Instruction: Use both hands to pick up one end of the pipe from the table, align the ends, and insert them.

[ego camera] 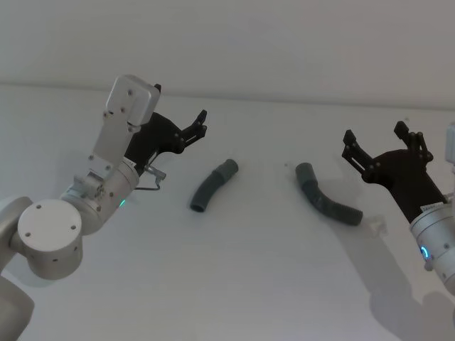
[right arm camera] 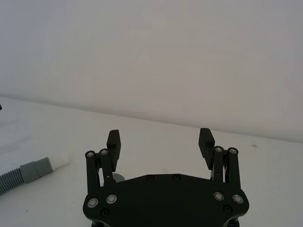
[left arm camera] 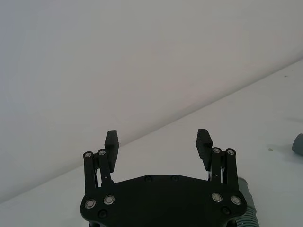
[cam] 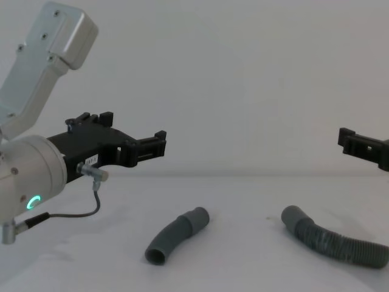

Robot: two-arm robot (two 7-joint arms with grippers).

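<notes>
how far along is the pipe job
Done: nothing yet. The short pipe piece and the longer piece lie apart on the table, unjoined. In hand: nothing; the left gripper and right gripper hover open above the table. Left: grasp both pieces, align, insert.

Two grey ribbed pipe pieces lie well apart on the white bench (ego camera: 242, 284). The short curved piece (ego camera: 213, 187) sits just left of centre in the head view, with a smooth cuff (ego camera: 228, 169) at its upper end and an open mouth at its lower end. The longer piece (ego camera: 328, 202) lies right of centre, bent. Its plain cuff (ego camera: 306, 172) points toward the short piece, whose upper cuff carries a white tip (right arm camera: 60, 161). The left hand (ego camera: 202, 122) at upper left and the right hand (ego camera: 375, 133) at far right hover above the bench, fingers spread, holding nothing.
</notes>
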